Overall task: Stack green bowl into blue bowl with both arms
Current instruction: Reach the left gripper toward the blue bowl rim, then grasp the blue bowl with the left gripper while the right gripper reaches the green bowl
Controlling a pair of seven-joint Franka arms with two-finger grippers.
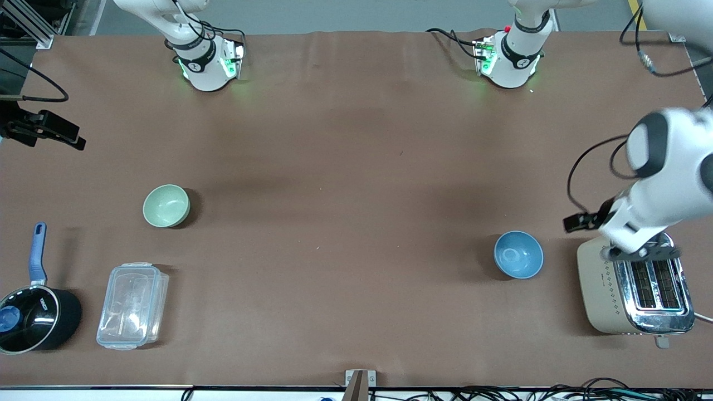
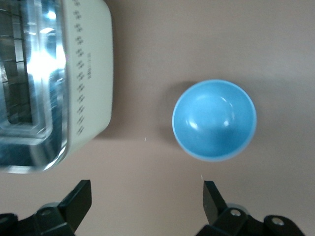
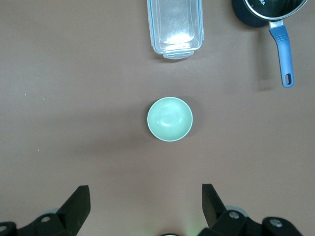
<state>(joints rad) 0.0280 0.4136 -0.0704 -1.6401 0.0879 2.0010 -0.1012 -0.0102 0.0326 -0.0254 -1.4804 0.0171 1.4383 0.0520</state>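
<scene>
Both bowls point(image 1: 166, 205) point(image 1: 518, 254) apart, untouched

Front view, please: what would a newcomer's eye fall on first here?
Probably the two matching bowls set apart on the brown table: the green bowl toward the right arm's end, the blue bowl toward the left arm's end beside a toaster. The left claw hangs open over the table by the blue bowl; the right claw hangs open above the green one.

- A clear plastic container point(image 1: 132, 306) with a lid lay near the front camera at the right arm's end of the table.
- A black saucepan point(image 1: 34, 319) with a blue handle stood beside it, closer to the table's end.
- A beige and chrome toaster point(image 1: 635, 292) stood at the left arm's end.
</scene>
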